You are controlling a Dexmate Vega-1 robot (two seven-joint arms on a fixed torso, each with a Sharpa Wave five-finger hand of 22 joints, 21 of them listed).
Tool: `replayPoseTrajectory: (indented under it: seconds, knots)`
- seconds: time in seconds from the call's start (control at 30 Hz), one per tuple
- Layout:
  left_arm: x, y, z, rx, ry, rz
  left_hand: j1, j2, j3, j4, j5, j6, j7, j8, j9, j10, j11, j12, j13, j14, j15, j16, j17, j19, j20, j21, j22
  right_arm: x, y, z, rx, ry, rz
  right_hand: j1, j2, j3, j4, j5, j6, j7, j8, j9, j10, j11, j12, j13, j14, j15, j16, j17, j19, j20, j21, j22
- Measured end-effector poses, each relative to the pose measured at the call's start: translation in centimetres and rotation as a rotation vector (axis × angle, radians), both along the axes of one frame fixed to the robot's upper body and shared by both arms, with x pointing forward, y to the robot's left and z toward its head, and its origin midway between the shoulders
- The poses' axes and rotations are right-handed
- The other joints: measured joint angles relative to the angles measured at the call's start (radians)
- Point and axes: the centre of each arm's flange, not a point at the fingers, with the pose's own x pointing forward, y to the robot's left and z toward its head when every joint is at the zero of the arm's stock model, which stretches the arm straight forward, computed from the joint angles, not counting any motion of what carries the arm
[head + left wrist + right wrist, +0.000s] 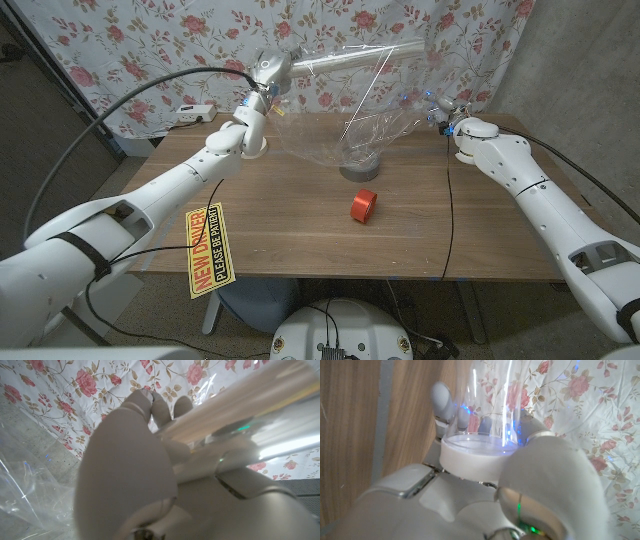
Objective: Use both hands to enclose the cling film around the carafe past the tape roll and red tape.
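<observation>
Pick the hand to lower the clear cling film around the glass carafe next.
Probably left: the left hand grips the cling film roll above the clear glass carafe, sheet hanging from it; the right hand holds the sheet's other edge.

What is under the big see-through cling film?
Under the cling film, held up by the left hand and right hand, a dark round base shows on the table. The crinkled film blurs whatever stands under it.

even indoor light; glare streaks on the cling film [350, 110]; wrist views blurred close up
</observation>
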Motion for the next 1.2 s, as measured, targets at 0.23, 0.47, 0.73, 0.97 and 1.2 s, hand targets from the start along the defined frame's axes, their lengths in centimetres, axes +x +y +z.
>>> replayPoseTrajectory:
  seconds: [0.23,0.47,0.73,0.97,1.2]
  knots:
    - [-0.08,0.14,-0.2,0.001,-0.008,-0.01,0.0,0.0,0.0,0.0,0.0,0.0,0.0,0.0,0.0,0.0,0.0,0.0,0.0,0.0,0.0,0.0,0.0,0.001,-0.001,0.004,0.002,-0.25,0.07,0.19,-0.009,0.0,-0.01,0.0,0.0,0.0,0.0,0.0,0.0,0.0,0.0,-0.001,0.0,0.0,0.0,0.0,0.0,0.0,0.0,0.0,0.0,0.0,0.0,0.001]
    - [-0.27,0.14,-0.38,0.008,-0.025,-0.011,0.0,0.0,0.0,0.0,0.0,0.0,0.0,0.0,0.0,-0.002,0.002,0.002,0.0,0.0,0.0,0.0,-0.002,0.002,-0.002,0.004,0.001,-0.17,0.09,0.12,-0.014,0.004,-0.009,0.0,0.0,0.0,0.0,0.0,0.0,0.0,0.0,-0.004,0.0,0.0,-0.001,-0.001,0.0,0.0,0.0,0.0,0.0,0.0,0.0,-0.002]
    - [-0.11,-0.04,-0.45,0.003,-0.035,-0.013,0.0,0.0,0.0,0.0,0.0,0.0,0.0,0.0,0.0,-0.002,0.002,0.002,0.0,0.0,0.0,0.0,-0.005,0.002,-0.002,0.004,0.002,0.2,-0.01,0.24,-0.023,0.011,-0.006,0.0,0.0,0.0,0.0,0.0,0.0,0.0,0.0,-0.002,-0.002,-0.002,-0.004,-0.001,0.0,0.0,0.0,0.0,0.0,0.0,0.0,-0.002]
    - [0.13,-0.45,-0.62,0.008,-0.035,-0.022,0.0,0.0,0.0,0.0,0.0,0.0,0.0,0.0,0.0,-0.002,0.002,0.002,0.0,0.0,0.0,0.0,-0.005,0.002,-0.002,0.004,0.007,0.45,-0.01,0.27,-0.028,0.017,-0.005,0.0,0.0,0.0,0.0,0.0,0.0,0.0,0.0,-0.003,-0.002,-0.002,0.002,-0.001,0.0,0.0,0.0,0.0,0.0,0.0,0.0,0.0]
    - [0.32,-0.68,-0.65,0.01,-0.035,-0.025,-0.002,-0.002,0.0,0.0,0.0,0.0,0.0,0.0,0.0,-0.002,0.002,0.002,0.0,0.0,0.0,0.0,-0.008,0.002,-0.002,0.003,0.006,0.54,-0.08,0.3,-0.029,0.019,-0.006,0.0,0.0,0.0,0.0,0.0,0.0,0.0,0.0,-0.004,-0.002,-0.002,0.002,-0.005,0.0,0.0,0.0,0.0,0.0,0.0,0.0,-0.002]
